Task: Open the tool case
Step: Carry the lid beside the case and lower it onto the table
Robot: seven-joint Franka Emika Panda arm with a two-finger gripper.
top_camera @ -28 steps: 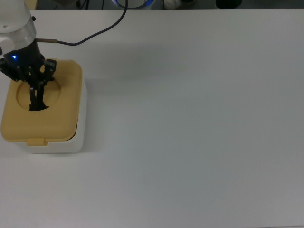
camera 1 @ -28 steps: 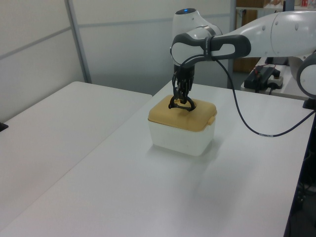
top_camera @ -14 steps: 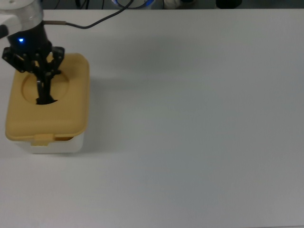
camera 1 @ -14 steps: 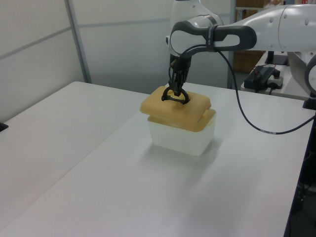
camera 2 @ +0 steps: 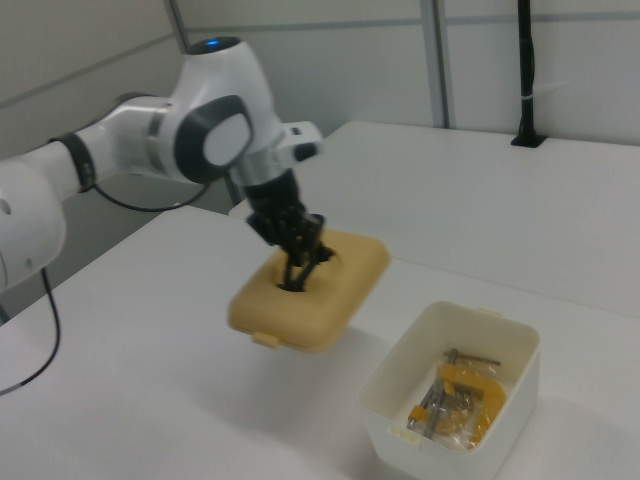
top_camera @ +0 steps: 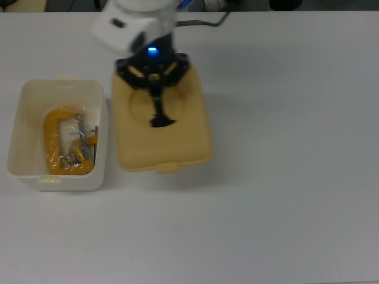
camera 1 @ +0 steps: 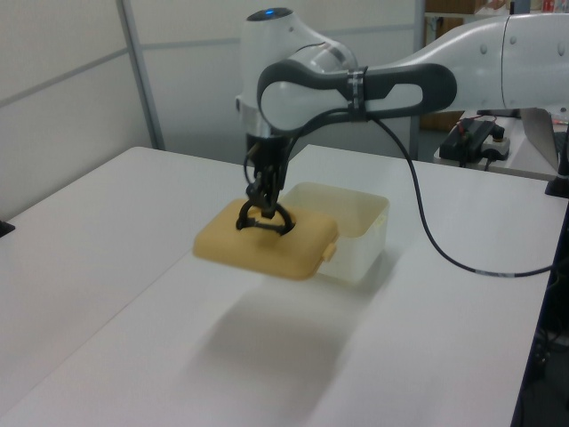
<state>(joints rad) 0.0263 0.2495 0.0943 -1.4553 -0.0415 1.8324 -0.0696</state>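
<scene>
Tan lid [top_camera: 163,127] now lifted off tool case [top_camera: 56,136], gripper [top_camera: 159,115] holding.

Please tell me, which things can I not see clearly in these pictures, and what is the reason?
- The gripper's fingertips: inside the round recess of the tan-yellow plastic lid in every view.
- Contents of the open white plastic box: yellow and metal items in a clear bag, too small to name.
- Box interior, left view: hidden behind its near wall and the lid.

The gripper [camera 2: 297,268] holds the tan lid [camera 2: 312,290] aloft beside the open white box [camera 2: 455,400]
</scene>
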